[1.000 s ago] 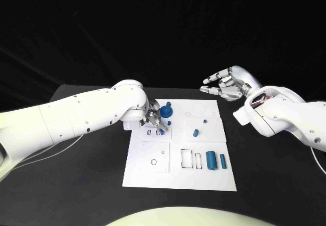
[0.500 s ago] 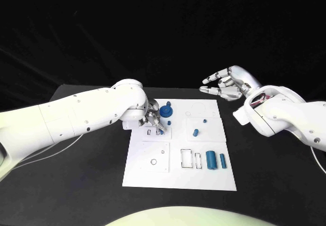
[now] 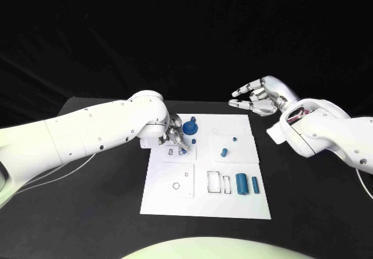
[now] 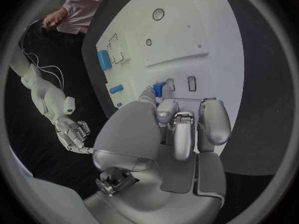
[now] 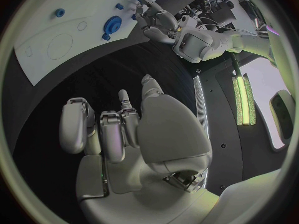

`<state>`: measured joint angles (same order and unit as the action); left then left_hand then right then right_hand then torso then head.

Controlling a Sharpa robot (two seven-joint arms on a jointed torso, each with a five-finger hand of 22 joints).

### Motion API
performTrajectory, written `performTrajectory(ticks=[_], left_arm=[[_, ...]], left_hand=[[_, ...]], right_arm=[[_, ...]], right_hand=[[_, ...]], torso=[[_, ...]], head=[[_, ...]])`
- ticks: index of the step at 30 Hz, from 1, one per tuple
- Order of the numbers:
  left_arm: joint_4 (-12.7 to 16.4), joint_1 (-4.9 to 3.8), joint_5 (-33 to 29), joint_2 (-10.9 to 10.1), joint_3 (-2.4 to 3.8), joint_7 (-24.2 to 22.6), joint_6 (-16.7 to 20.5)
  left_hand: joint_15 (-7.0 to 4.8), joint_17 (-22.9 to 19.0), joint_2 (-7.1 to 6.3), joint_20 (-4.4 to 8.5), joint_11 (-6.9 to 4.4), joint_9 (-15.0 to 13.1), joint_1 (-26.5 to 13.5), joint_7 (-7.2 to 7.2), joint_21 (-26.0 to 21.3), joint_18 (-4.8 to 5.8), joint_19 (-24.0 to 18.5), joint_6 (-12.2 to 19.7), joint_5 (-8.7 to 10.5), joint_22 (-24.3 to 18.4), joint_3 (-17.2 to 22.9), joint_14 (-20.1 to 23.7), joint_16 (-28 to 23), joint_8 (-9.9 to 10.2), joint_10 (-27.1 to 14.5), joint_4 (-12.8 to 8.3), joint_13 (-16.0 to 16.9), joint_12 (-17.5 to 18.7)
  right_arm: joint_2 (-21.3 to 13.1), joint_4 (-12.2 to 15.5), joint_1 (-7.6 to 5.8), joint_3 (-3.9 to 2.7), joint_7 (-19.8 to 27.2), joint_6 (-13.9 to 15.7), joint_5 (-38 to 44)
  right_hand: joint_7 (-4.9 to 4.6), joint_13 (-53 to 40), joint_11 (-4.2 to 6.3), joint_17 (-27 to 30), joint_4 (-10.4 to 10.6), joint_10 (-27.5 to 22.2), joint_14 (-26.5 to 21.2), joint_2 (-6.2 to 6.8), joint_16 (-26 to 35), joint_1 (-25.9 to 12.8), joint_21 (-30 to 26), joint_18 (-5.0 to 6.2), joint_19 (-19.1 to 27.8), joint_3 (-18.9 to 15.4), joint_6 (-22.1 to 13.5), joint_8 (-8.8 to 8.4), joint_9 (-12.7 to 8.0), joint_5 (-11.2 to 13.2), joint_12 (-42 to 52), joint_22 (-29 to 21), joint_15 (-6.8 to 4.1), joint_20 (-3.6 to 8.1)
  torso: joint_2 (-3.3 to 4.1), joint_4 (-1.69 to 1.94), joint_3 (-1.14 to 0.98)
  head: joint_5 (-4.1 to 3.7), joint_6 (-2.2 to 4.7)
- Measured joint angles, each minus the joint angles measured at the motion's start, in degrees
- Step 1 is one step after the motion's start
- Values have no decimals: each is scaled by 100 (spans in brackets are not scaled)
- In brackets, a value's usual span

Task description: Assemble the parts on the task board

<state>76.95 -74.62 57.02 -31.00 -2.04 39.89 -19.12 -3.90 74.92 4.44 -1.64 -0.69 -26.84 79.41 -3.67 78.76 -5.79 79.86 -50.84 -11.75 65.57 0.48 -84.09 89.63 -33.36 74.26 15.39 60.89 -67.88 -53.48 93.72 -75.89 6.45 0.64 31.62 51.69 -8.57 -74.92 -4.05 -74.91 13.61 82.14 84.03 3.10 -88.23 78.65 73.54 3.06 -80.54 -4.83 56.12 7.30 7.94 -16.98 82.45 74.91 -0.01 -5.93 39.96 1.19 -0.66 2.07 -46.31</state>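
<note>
- The task board [image 3: 206,186] is lying in the middle of the black desk [image 3: 93,216], a white plate with outlined slots and holes.
- The left hand [image 3: 175,138] is reaching down over the board's upper left part, beside the blue gear [image 3: 190,128] standing there.
- In the left wrist view, that hand [image 4: 177,129] is pinching a small blue part [image 4: 158,88] between thumb and fingertip, right at the small rectangular slots [image 4: 191,83]; whether the part is already touching the board cannot be told.
- The right hand [image 3: 256,97] is hovering above the desk beyond the board's far right corner, holding nothing, fingers curled loosely but apart.
- The right wrist view is showing the same hand [image 5: 124,134] empty, with the board and gear [image 5: 112,23] well away from it.
- A small blue peg [image 3: 223,152] and a smaller blue piece [image 3: 232,139] are sitting on the board's right middle panel.
- A blue cylinder [image 3: 242,183] and a thinner blue rod [image 3: 255,184] are lying side by side near the board's right edge, just beside two empty rectangular outlines [image 3: 213,182].
</note>
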Motion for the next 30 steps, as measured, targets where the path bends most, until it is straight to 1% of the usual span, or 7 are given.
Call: performTrajectory(ticks=[8, 11, 13, 16, 24, 27, 30], left_arm=[[-27, -14, -133, 3, 9, -5, -16], [-36, -16, -192, 3, 9, -6, -16], [-42, -15, -223, 3, 5, -6, -17], [-48, -8, -268, -4, -4, -6, -18], [-43, 4, -376, -104, -12, 1, -8], [-37, 6, -433, -154, -13, 3, 12], [-9, 7, -506, -216, -13, 3, 65]], left_hand=[[0, 0, -146, 0, 70, 264, 293, -43, 23, 0, 0, 40, -12, 20, 679, 0, 0, 338, -71, 5, -132, 134], [1, -1, -263, -21, 92, 386, 410, -95, 23, 0, -21, 29, -10, 22, 1059, 1, 0, 467, -113, -17, -182, 200], [53, -1, -437, -33, 83, 475, 418, -144, 23, 0, -33, -5, -10, 22, 1418, 9, 0, 554, -122, 31, -209, 244], [53, -1, -651, -42, 83, 523, 312, -183, 23, 0, -42, -48, -10, 22, 1870, 10, 0, 600, -123, 93, -243, 267], [53, -1, -1064, -84, 115, 554, -11, -236, 23, 0, -40, -122, -6, 42, 2845, 9, 0, 615, -91, 79, -256, 269], [53, -1, -1154, -93, 115, 543, -140, -243, 23, 0, -31, -129, -6, 53, 3053, 10, 0, 587, -91, 28, -256, 269], [54, -1, -1175, -93, 133, 495, -295, -244, 45, 0, -31, -129, -5, 52, 3187, 9, 0, 512, -68, -63, -250, 268]], right_arm=[[-2, 1, 0, 0, -1, -12, 4], [-2, 1, 0, 0, -2, -20, 5], [-2, 1, 0, 0, -2, -24, 5], [-2, 0, 0, 0, -3, -31, 6], [5, -11, 3, 1, -6, -46, 6], [9, -15, 6, 2, -7, -50, 6], [13, -19, 8, 2, -8, -55, 6]], right_hand=[[0, 0, 0, 0, 0, 0, 0, 0, 0, 0, 0, 0, 0, 0, 0, 0, 0, 0, 0, 0, 0, 0], [0, 0, 0, 0, 0, 0, 0, 0, 0, 0, 0, 0, 0, 0, 0, 0, 0, 0, 0, -1, 0, 0], [0, 0, 0, 0, 0, 0, 0, 0, 0, 0, 0, 0, 0, 0, 0, 0, 0, 0, 0, -1, 0, 0], [0, 0, 0, 0, 0, 0, 0, 0, 0, 0, 0, 0, 0, 0, 0, 0, 0, 0, 0, 4, 0, 0], [0, 0, 0, 0, 0, 0, 0, 0, 0, 0, 0, 0, 0, 0, 0, 0, 0, 0, 0, 3, 0, 0], [0, 0, 0, 1, 0, 0, 0, 0, 0, 0, 0, 0, 0, 0, 0, 0, 0, 0, 0, 3, 0, 0], [0, 0, 0, 1, 0, 0, 0, 0, 0, 0, 0, 0, 0, 0, 0, 0, 0, 0, 0, 3, 0, 0]], torso=[[-2, 1, 1], [-1, 1, 1], [-1, 1, 1], [-1, 1, 1], [4, 1, 1], [5, 2, -1], [5, 5, -4]], head=[[9, 4], [14, 9], [16, 10], [20, 14], [45, 14], [46, 14], [50, 9]])
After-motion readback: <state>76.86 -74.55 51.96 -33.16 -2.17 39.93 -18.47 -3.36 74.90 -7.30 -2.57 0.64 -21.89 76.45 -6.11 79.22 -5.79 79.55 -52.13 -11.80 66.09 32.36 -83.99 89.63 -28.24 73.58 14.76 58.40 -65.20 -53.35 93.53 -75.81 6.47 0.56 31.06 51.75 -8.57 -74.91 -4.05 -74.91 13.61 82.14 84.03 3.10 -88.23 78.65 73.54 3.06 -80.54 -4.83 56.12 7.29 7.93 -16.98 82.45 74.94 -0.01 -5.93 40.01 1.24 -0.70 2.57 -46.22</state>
